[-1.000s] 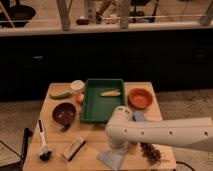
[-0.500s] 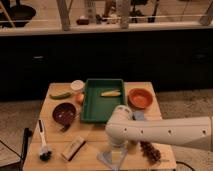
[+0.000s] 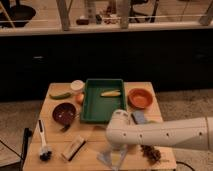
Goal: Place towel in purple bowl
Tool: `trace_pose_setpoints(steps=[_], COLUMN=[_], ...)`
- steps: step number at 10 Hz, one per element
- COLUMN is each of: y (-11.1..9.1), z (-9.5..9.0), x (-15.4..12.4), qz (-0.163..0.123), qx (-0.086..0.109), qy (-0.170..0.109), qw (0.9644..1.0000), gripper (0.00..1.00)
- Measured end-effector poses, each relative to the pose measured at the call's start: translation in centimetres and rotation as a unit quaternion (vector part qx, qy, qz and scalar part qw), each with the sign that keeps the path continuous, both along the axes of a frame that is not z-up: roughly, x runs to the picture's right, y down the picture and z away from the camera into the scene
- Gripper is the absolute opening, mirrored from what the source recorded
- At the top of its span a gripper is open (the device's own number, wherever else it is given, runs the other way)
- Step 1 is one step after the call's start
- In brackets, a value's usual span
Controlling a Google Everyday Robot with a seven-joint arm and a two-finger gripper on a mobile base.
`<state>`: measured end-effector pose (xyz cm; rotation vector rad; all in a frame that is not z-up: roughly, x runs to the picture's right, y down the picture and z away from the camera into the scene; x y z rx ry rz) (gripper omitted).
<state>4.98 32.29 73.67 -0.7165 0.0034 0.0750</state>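
- One white robot arm (image 3: 165, 134) reaches in from the right edge across the front of the wooden table (image 3: 55, 160).
- Its claw (image 3: 119, 148) hangs below the rounded end of the arm, at the table's front edge, directly over the towel (image 3: 111, 158).
- The pale towel lies crumpled on the table front, just beside or touching the claw; whether the claw is clenched on it or released cannot be told.
- The purple bowl (image 3: 65, 113) sits on the left half of the table, well apart from the towel.
- A green tray (image 3: 92, 106) stands in the middle of the table, with a yellow corn cob (image 3: 110, 93) lying inside it.
- An orange bowl (image 3: 140, 98) rests to the right of the tray.
- A white cup (image 3: 77, 85) and a green cucumber (image 3: 60, 95) lie at the back left, near the tray's corner.
- A brush (image 3: 44, 145) with a white handle lies at the front left, beside a small flat block (image 3: 74, 148).
- A dark clump (image 3: 150, 154) rests on the front right of the table, under the arm.
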Motion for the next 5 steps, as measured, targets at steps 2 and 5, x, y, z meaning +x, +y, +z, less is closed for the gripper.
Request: trace_pose_setpoints(steps=[2,5], y=[0.47,1.09], z=[0.58,1.21], x=[-0.08,-0.02], qz=[0.002,0.008], qx=[0.001,-0.001], qy=[-0.002,-0.006], qw=[1.0,0.9999], gripper=[0.78,0.49])
